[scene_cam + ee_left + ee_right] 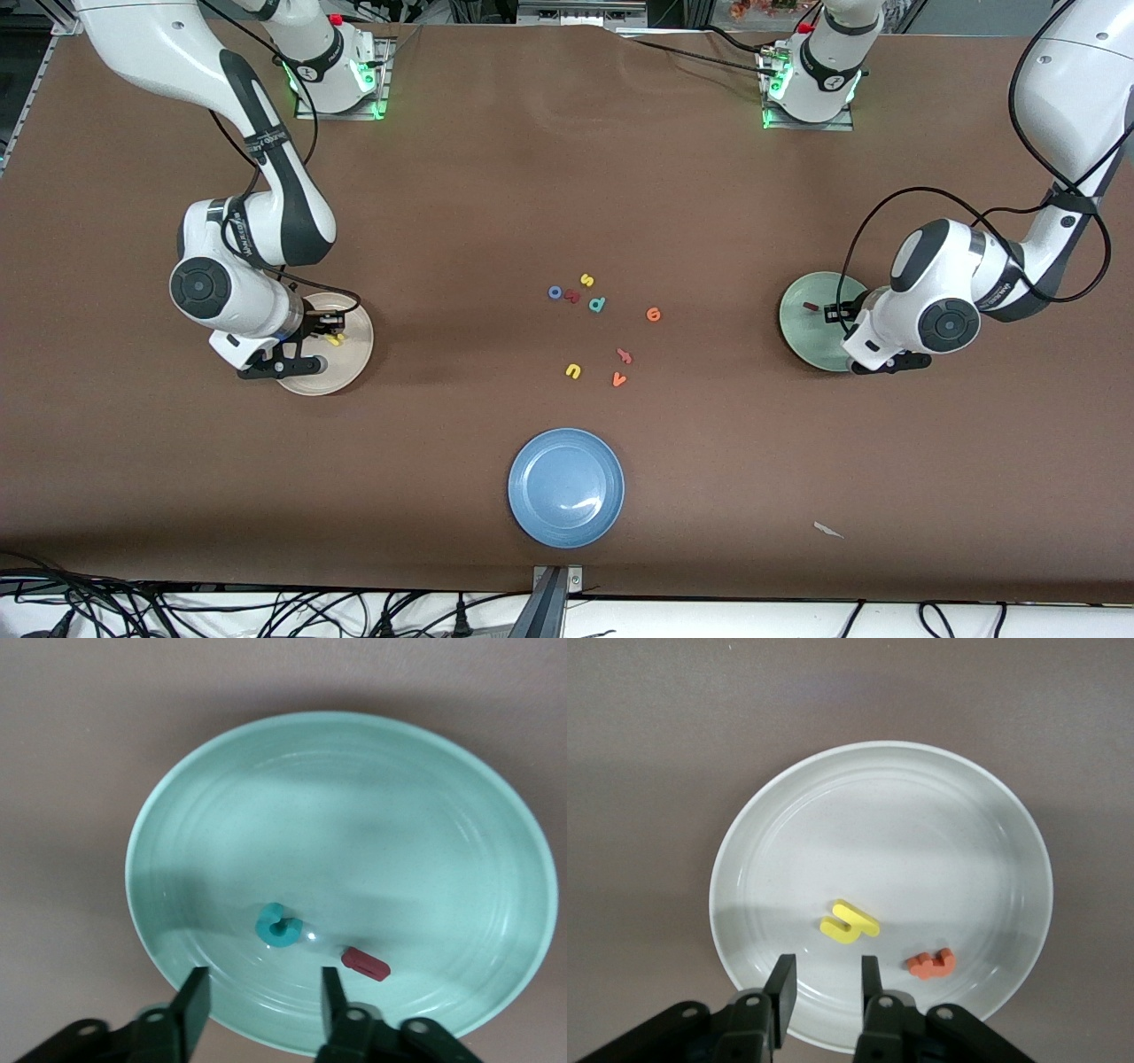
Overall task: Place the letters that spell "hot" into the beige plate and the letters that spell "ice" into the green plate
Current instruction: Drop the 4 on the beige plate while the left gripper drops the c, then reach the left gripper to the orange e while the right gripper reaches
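The beige plate (351, 372) (921, 815) at the right arm's end holds the yellow "h" (850, 923) (334, 338) and the orange "t" (931, 965). My right gripper (827, 967) (323, 331) hangs over it, open and empty. The green plate (802, 335) (354, 815) at the left arm's end holds the teal "c" (279, 926) and the dark red "i" (365, 964) (809, 307). Above that plate my left gripper (263, 983) (838, 312) is open with nothing in it. On the cloth mid-table lie the blue "o" (555, 292) and the orange "e" (653, 314).
Other loose letters lie mid-table: yellow "s" (586, 280), a dark red letter (572, 297), teal "p" (597, 305), yellow "u" (573, 371), a reddish letter (625, 356), orange "v" (619, 380). A blue plate (566, 486) sits nearest the front camera. A paper scrap (827, 530) lies nearby.
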You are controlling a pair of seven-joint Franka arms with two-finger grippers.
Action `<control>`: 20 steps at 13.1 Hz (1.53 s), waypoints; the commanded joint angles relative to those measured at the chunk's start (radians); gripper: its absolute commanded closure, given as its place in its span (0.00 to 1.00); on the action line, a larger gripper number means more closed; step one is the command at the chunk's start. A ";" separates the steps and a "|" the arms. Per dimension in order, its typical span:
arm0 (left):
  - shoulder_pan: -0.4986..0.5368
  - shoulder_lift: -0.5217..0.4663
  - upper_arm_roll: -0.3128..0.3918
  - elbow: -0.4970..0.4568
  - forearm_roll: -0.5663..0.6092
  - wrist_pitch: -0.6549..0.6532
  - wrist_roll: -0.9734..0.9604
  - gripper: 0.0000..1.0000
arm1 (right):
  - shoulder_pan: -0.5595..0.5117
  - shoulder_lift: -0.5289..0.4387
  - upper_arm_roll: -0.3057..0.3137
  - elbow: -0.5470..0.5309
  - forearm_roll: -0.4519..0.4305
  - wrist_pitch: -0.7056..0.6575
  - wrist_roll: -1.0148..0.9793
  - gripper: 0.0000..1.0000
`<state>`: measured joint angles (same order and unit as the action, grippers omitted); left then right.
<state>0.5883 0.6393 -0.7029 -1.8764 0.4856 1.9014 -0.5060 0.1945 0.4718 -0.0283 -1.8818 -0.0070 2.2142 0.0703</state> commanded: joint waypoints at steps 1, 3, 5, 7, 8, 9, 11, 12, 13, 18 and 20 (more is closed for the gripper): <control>-0.001 -0.020 -0.035 0.031 -0.056 -0.012 -0.032 0.00 | -0.006 -0.021 0.030 -0.026 0.051 0.010 0.003 0.63; -0.005 -0.020 -0.085 0.059 -0.140 -0.012 -0.125 0.00 | 0.002 -0.021 0.068 -0.025 0.079 0.010 0.122 0.62; -0.016 -0.018 -0.154 0.059 -0.142 -0.007 -0.291 0.00 | 0.048 -0.021 0.102 -0.017 0.079 0.012 0.288 0.58; -0.094 -0.012 -0.165 0.060 -0.145 0.020 -0.463 0.00 | 0.135 -0.021 0.102 -0.014 0.079 0.034 0.460 0.58; -0.125 -0.007 -0.165 0.059 -0.147 0.068 -0.529 0.00 | 0.175 -0.018 0.102 -0.014 0.079 0.056 0.549 0.58; -0.161 -0.001 -0.164 0.057 -0.148 0.105 -0.581 0.00 | 0.215 -0.016 0.102 -0.013 0.079 0.074 0.642 0.58; -0.237 0.029 -0.155 0.057 -0.141 0.174 -0.675 0.00 | 0.301 -0.006 0.102 -0.011 0.078 0.131 0.822 0.58; -0.261 0.045 -0.153 0.057 -0.136 0.209 -0.707 0.00 | 0.333 0.004 0.102 -0.011 0.078 0.162 0.901 0.58; -0.292 0.057 -0.149 0.057 -0.133 0.244 -0.735 0.00 | 0.357 0.008 0.100 -0.011 0.078 0.180 0.975 0.58; -0.560 0.086 0.080 0.057 -0.133 0.422 -0.841 0.01 | 0.442 0.043 0.102 0.039 0.064 0.205 1.265 0.57; -0.581 0.097 0.094 0.057 -0.133 0.442 -0.845 0.06 | 0.476 0.091 0.102 0.070 0.062 0.216 1.342 0.54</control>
<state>0.0305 0.7345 -0.6312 -1.8286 0.3592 2.3292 -1.3362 0.6313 0.5041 0.0824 -1.8627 0.0602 2.4160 1.3291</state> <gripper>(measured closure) 0.013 0.568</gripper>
